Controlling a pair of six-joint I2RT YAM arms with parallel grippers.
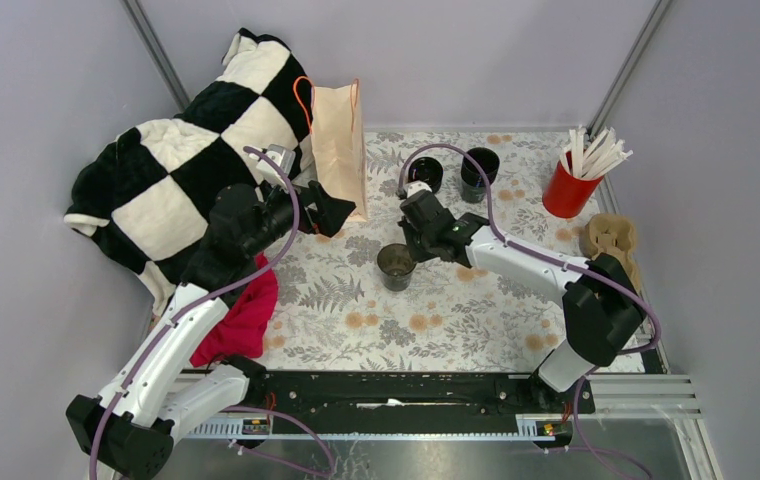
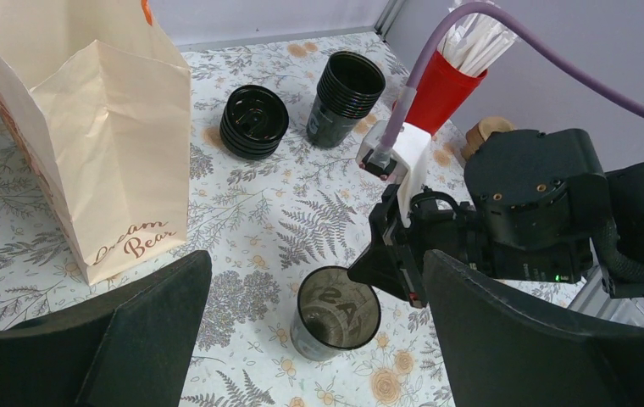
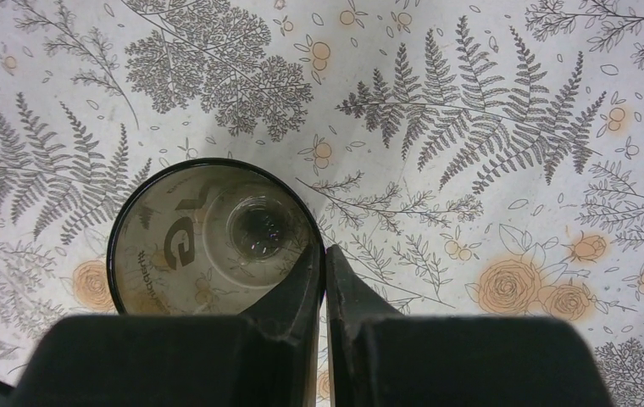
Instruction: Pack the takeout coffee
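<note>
A single small dark see-through cup (image 1: 396, 266) stands upright mid-table with its top open and no lid on it. It also shows in the left wrist view (image 2: 335, 312) and the right wrist view (image 3: 208, 242). My right gripper (image 1: 413, 248) is shut on the cup's rim (image 3: 324, 254), one finger inside and one outside. My left gripper (image 1: 334, 213) is open and empty beside the tan paper bag (image 1: 339, 150), its fingers (image 2: 132, 331) wide apart and facing the cup. No lidded cup shows in any view.
The bag (image 2: 107, 161) stands upright at the back. A stack of black cups (image 1: 479, 172) and a stack of black lids (image 1: 424, 175) sit behind the right arm. A red cup with straws (image 1: 568, 190), a cardboard carrier (image 1: 611, 238), a checkered blanket (image 1: 186, 170) and a red cloth (image 1: 246, 320) line the sides.
</note>
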